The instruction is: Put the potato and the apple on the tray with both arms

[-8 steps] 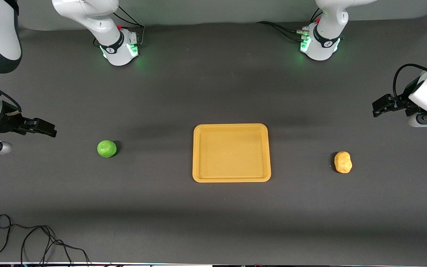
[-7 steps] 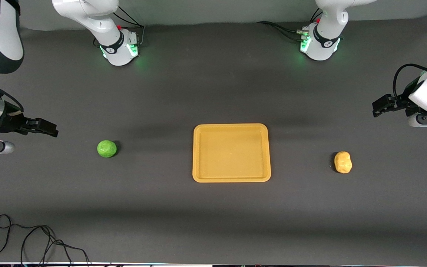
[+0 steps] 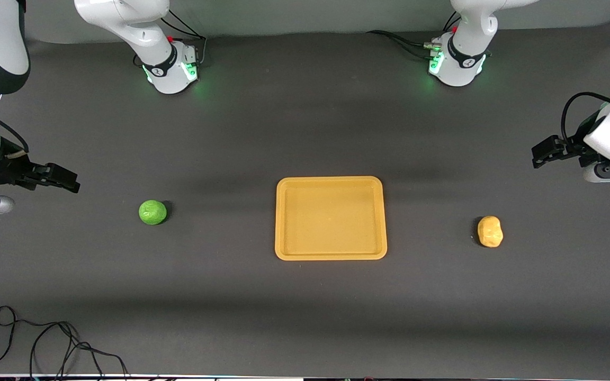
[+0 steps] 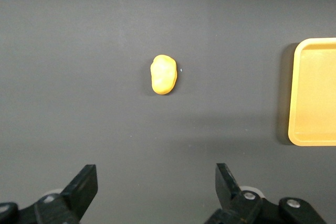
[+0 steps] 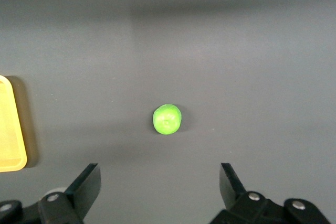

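While both grippers' jaws gape empty, apple (image 3: 152, 212) and potato (image 3: 490, 231) flank the tray (image 3: 331, 255).

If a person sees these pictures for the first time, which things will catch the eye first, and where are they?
The yellow-orange tray at the middle of the dark table stands out first. The bright green apple lies toward the right arm's end and the potato toward the left arm's end, both outside the tray. The right gripper and left gripper hang with fingers open above the table's two ends, holding nothing.
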`<state>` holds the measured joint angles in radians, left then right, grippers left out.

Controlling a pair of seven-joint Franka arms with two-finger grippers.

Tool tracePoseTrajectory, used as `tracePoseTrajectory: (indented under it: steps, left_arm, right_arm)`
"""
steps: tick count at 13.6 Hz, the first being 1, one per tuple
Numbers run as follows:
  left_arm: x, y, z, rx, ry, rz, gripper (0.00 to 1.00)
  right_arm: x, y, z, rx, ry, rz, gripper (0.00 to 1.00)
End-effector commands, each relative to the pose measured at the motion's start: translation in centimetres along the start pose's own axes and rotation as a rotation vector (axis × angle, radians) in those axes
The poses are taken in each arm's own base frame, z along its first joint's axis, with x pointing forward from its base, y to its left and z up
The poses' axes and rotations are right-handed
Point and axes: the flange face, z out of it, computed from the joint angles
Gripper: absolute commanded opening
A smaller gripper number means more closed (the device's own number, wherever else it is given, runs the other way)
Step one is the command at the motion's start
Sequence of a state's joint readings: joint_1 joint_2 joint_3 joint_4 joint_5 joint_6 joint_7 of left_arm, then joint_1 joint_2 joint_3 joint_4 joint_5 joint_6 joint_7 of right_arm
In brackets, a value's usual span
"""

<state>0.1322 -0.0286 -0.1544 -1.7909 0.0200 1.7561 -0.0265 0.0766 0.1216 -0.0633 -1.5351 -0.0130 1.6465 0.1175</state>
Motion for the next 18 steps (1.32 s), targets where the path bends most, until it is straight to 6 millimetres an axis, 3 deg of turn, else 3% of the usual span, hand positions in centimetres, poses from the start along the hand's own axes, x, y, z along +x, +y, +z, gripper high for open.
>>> tracePoseTrajectory:
  steps: [1, 5, 8, 10, 12, 15, 18]
  left_arm:
    - [1.1, -0.4, 1.9, -0.011, 0.011, 0.004, 1.00]
    - [3.2, -0.8, 5.4, -0.012, 0.016, 0.008, 1.00]
    - [4.5, -0.8, 11.8, -0.021, 0.029, 0.008, 1.00]
    - [5.3, -1.1, 16.2, -0.030, 0.022, -0.003, 1.00]
    - [6.0, -1.5, 19.3, -0.024, 0.006, 0.005, 1.00]
    - [6.4, -1.0, 25.3, 0.017, -0.055, 0.050, 1.00]
    - [6.8, -0.8, 31.1, -0.005, -0.066, 0.053, 1.00]
  right_arm:
    - [-0.7, -0.1, -0.2, 0.024, 0.003, -0.016, 1.00]
    - [-0.9, -0.8, -0.3, 0.025, 0.004, -0.030, 1.00]
    - [-0.5, -0.8, 1.6, 0.026, 0.019, -0.075, 1.00]
    - [-0.3, -0.7, 5.0, 0.026, 0.031, -0.081, 1.00]
    - [-0.3, -0.5, 9.2, 0.028, 0.055, -0.076, 1.00]
    - [-1.0, -1.0, 18.5, 0.025, 0.064, -0.081, 1.00]
    - [-3.0, -1.6, 26.0, 0.020, 0.115, -0.109, 1.00]
